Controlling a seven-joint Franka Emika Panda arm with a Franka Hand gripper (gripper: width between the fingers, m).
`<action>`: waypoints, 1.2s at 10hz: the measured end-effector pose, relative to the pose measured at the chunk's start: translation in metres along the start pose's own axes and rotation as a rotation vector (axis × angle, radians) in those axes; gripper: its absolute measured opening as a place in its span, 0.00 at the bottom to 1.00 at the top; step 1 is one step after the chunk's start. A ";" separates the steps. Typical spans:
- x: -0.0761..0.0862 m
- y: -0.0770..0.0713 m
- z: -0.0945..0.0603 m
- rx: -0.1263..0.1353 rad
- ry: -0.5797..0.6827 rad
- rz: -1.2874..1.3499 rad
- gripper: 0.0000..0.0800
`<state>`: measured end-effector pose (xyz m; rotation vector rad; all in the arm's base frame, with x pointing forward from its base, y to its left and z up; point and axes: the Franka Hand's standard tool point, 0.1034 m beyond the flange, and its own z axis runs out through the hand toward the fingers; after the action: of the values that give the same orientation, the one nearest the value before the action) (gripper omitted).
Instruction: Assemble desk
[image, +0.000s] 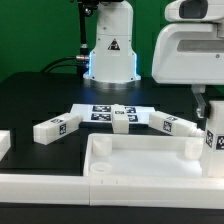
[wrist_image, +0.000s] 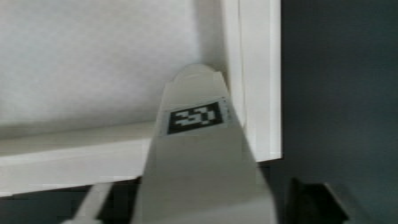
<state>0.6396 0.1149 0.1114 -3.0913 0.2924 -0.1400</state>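
Desk panel: the large flat white plastic panel with a raised rim (image: 130, 165) lay rim up on the black table (image: 40, 100), nearest the camera in the exterior view.
Upright leg: I saw a white square-section leg with a black-and-white tag (image: 214, 140) standing upright at the exterior view's right, over the panel's corner on that side. I could not tell whether it touched the panel.
Pincer: the two-finger gripper (image: 205, 112) was closing on that leg from above.
Wrist camera: I looked down along the upright leg (wrist_image: 199, 165), its tag facing the lens. The panel's rim (wrist_image: 260, 70) ran just beside its far end, with the panel's flat floor next to that.
Loose legs: three more white tagged legs lay beyond the panel. They were the left leg (image: 55, 127), the middle leg (image: 120, 120) and the right leg (image: 172, 124), all apart from the pincer.
Marker board: the thin white marker board (image: 100, 111) lay among these legs, with the middle leg across it.
Pedestal: the white robot pedestal with a triangle warning sticker (image: 110, 50) stood at the back of the table.
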 end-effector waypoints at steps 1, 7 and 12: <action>0.000 0.001 0.000 -0.001 0.000 0.068 0.35; 0.000 0.003 0.001 -0.007 -0.012 0.929 0.36; 0.001 0.005 0.001 0.001 -0.025 1.391 0.36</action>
<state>0.6395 0.1102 0.1108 -2.1516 2.1690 -0.0386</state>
